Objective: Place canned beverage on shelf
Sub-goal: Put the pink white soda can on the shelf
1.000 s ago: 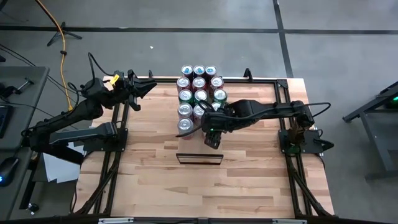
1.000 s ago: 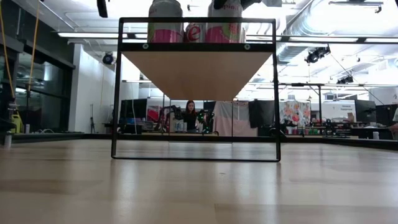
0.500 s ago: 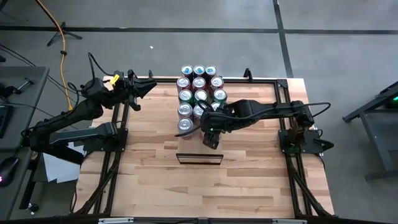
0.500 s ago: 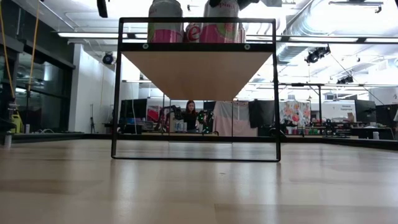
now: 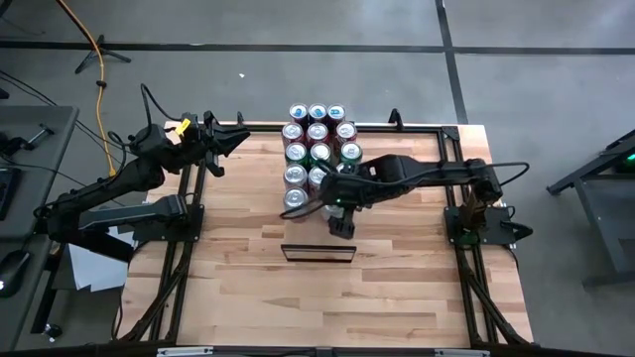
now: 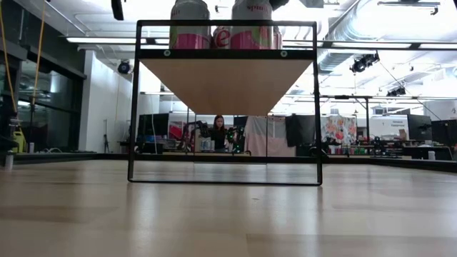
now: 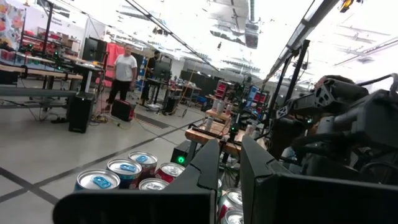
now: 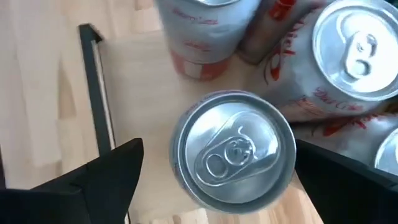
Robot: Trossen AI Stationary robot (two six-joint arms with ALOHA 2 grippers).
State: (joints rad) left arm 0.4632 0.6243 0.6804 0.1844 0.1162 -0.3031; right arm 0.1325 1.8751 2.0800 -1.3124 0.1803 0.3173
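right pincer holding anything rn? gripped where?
No, nothing. The can sits between the right pincer fingers, which flank its sides, but they're open and clear of it.

We see the shelf (image 5: 317, 213) packed with cans (image 5: 317, 132) toward twelve o'clock, right gripper (image 5: 338, 220) over the can (image 8: 232, 147) at its six o'clock end, open fingers clear of it, bare tabletop (image 5: 317, 297) at six, three and nine o'clock.

Silver-topped pink cans (image 5: 316, 149) stand on pale wood shelf (image 8: 137, 87) with dark frame (image 6: 225, 50).
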